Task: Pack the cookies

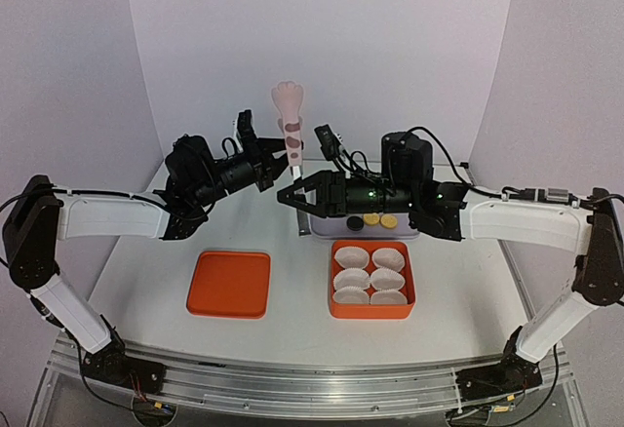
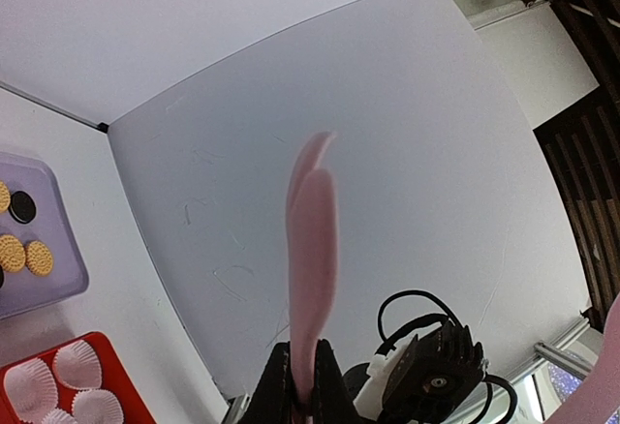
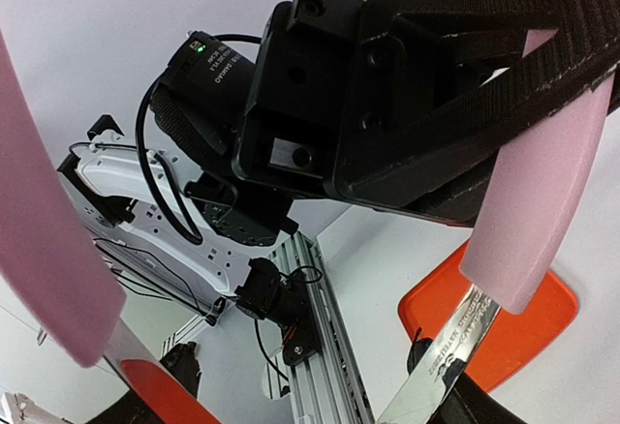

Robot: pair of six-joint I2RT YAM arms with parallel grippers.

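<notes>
1. Left end effector [image 2: 300, 366] is clamping shut on pink tongs [image 2: 312, 250], holding them upright.
2. Right end effector [image 1: 283, 197] is hovering beside the tongs; how far open, cannot tell.
3. Cookies [image 2: 39, 257] are lying in the lilac tray [image 2: 48, 293] on the desk [image 1: 146, 281].

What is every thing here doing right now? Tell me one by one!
Left hand, shut on the pink paw tool.
Pink paw tool, held upright in the air.
Right hand, beside the tool; how far open, cannot tell.
Cookies, flat on the purple tray, not packed.
Orange box, open.
Paper cups, six in the box, all empty.
Orange lid, flat on the table, apart from the box.
</notes>
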